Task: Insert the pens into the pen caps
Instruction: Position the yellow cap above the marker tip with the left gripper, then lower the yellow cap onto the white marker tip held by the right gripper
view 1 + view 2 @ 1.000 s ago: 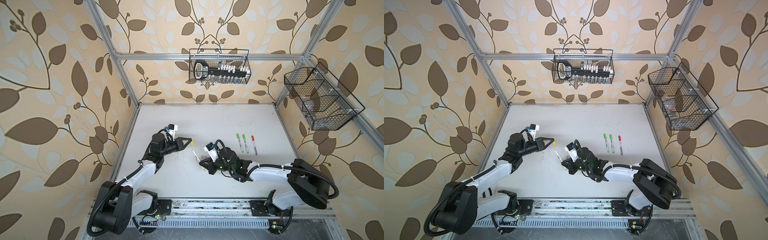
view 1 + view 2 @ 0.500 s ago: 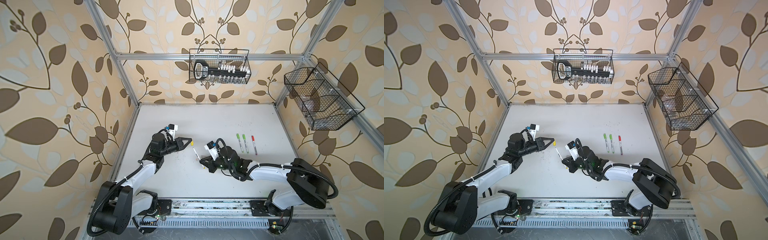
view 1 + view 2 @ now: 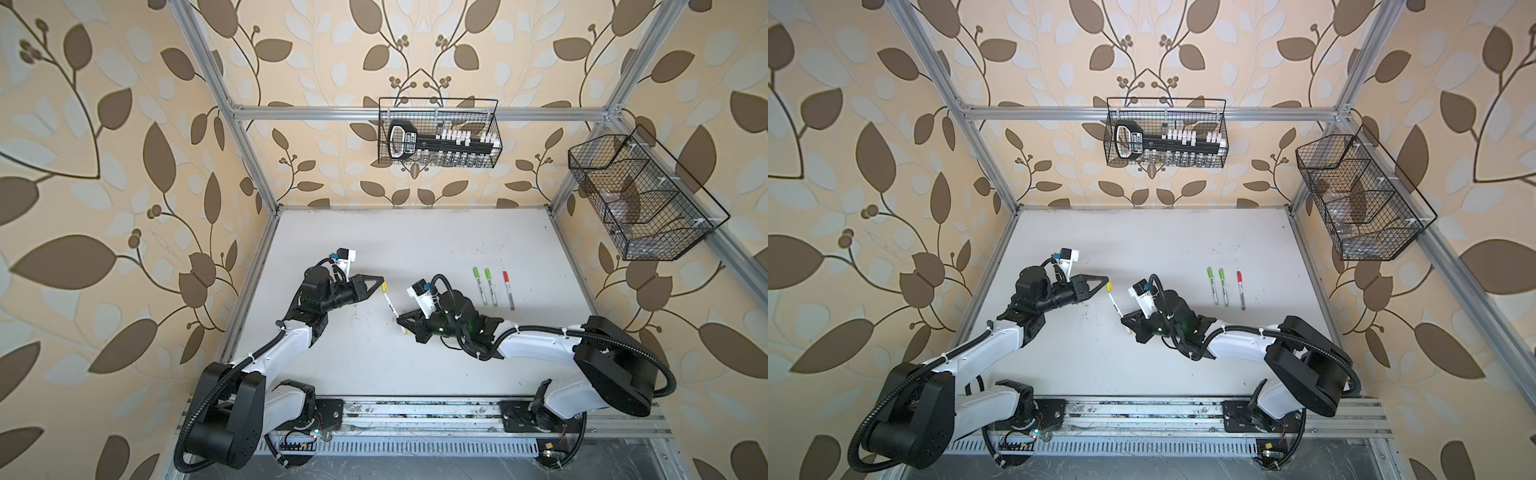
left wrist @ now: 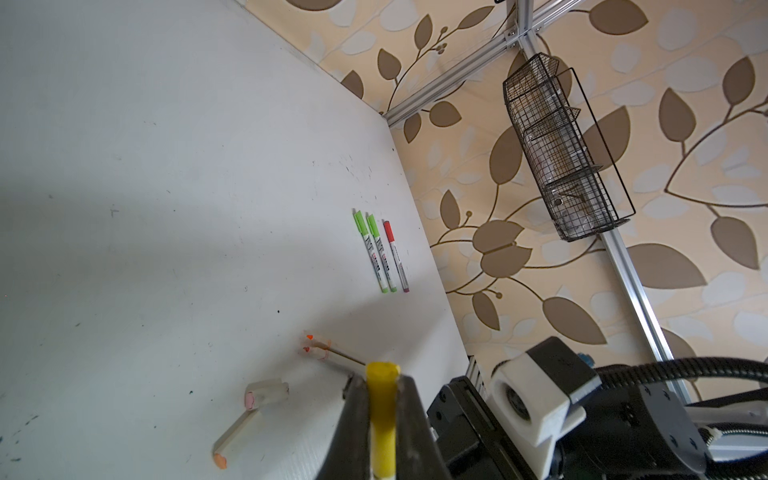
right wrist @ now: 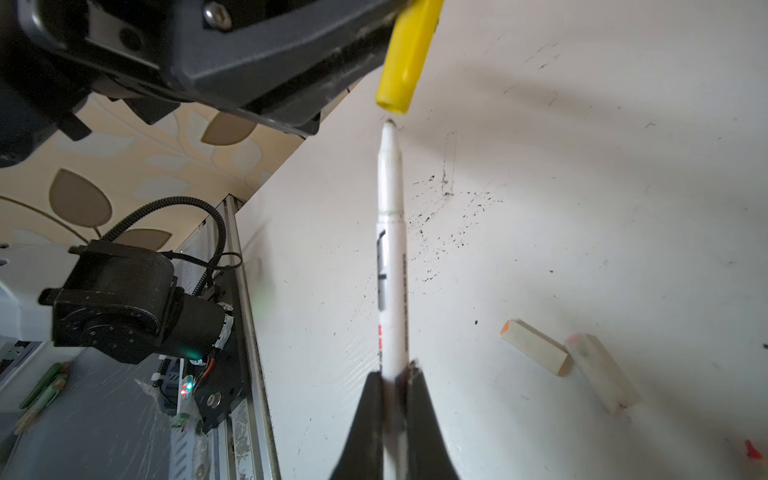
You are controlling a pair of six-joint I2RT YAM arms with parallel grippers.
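Note:
My left gripper point(image 3: 380, 284) point(image 3: 1105, 283) point(image 4: 380, 382) is shut on a yellow pen cap point(image 3: 384, 286) point(image 4: 381, 399) point(image 5: 405, 66), held above the table. My right gripper point(image 3: 401, 322) point(image 3: 1126, 322) point(image 5: 395, 370) is shut on the rear of a white pen point(image 3: 390, 305) point(image 3: 1114, 306) point(image 5: 390, 249) with dark print. The pen's bare tip points at the cap's open mouth, a small gap short of it. Two green-capped pens point(image 3: 478, 284) point(image 3: 490, 286) and a red-capped pen point(image 3: 508, 289) lie side by side at the right.
Two short whitish tubes point(image 5: 534, 347) point(image 5: 602, 378), one orange-ended and one pink-ended, lie on the table near the grippers. Two translucent orange-tipped pens point(image 4: 320, 351) lie beyond them. Wire baskets point(image 3: 438, 133) point(image 3: 640, 199) hang on the back and right walls.
The right gripper has edged the pen slightly left towards the yellow cap. The left arm has held still.

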